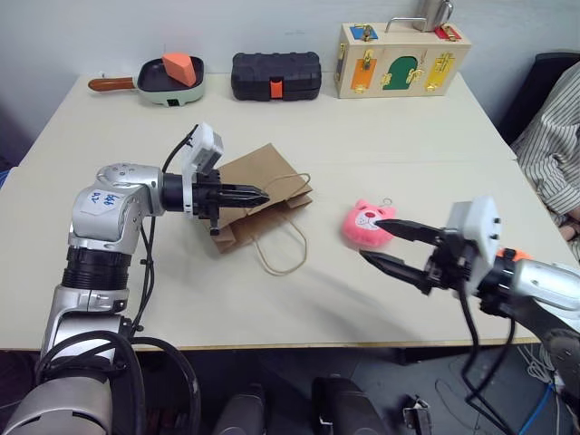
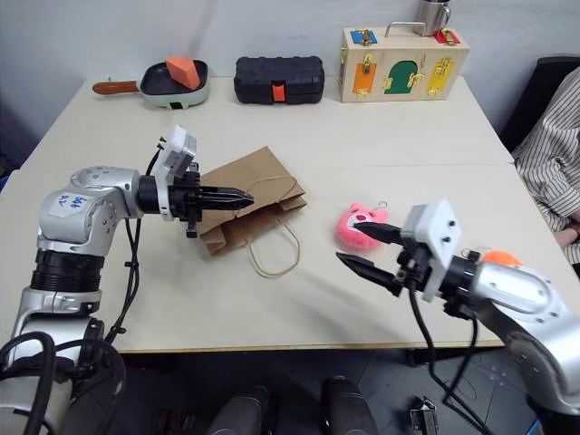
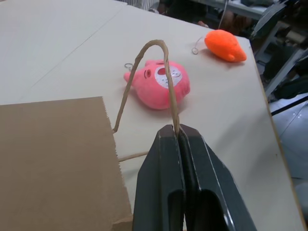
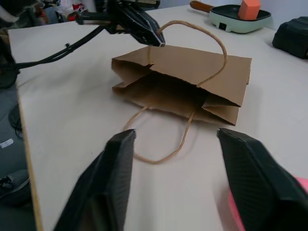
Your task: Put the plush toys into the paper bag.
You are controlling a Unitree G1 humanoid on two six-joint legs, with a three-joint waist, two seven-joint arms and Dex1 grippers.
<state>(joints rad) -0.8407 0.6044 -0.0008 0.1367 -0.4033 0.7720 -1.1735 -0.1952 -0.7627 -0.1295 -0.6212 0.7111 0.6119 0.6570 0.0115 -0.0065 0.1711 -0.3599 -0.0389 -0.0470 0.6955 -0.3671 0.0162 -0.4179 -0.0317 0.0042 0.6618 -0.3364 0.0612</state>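
The brown paper bag (image 1: 258, 186) lies on its side mid-table, its mouth facing the right arm. My left gripper (image 3: 175, 130) is shut on the bag's upper handle (image 3: 163, 72) and holds that loop up off the table. The lower handle (image 1: 283, 254) lies flat on the table. The pink bear-face plush toy (image 1: 361, 225) rests to the right of the bag. My right gripper (image 1: 370, 239) hovers at it, open, with the toy beside one finger and nothing held. The orange plush toy (image 3: 225, 44) lies farther right, near the table's edge, mostly hidden behind my right arm in the eye views.
Along the far edge stand a green pan (image 1: 170, 80) holding an orange wedge block (image 1: 178, 65), a black plastic case (image 1: 276, 75) and a wooden latch box (image 1: 401, 59). A person in a striped sleeve (image 1: 553, 145) sits at the right side of the table.
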